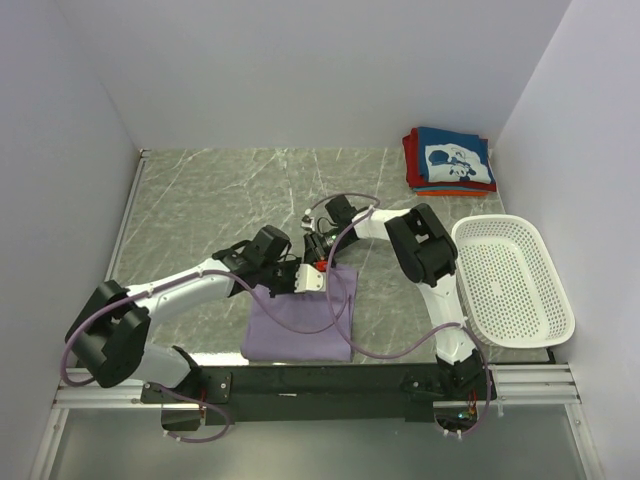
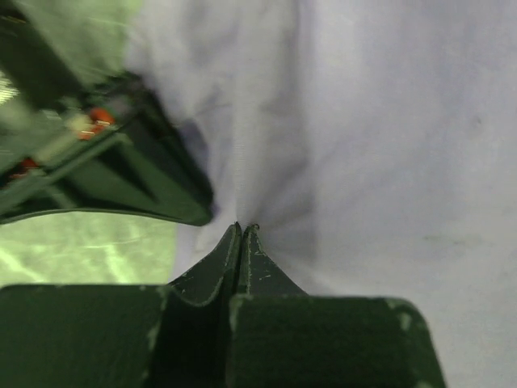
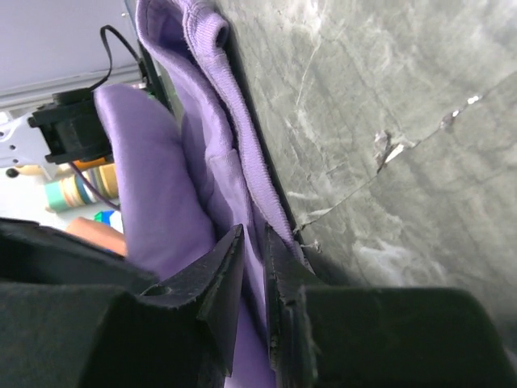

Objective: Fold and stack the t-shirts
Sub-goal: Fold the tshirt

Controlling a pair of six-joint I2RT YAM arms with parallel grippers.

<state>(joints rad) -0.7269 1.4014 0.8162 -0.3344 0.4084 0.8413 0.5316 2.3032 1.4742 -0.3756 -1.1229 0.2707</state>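
The purple t-shirt [image 1: 300,322] lies left of the white basket [image 1: 508,278]. The left gripper [image 2: 245,230] is pinched tight on its cloth. The right gripper [image 3: 252,236], nearly closed, squeezes the shirt's edge between its fingers.

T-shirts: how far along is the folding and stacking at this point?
Done: a folded stack, navy printed t-shirt on top, sits in the far right corner. In hand: the lavender t-shirt, partly folded, pinched by the left end effector and right end effector. Left: finish its fold and add it to the stack.
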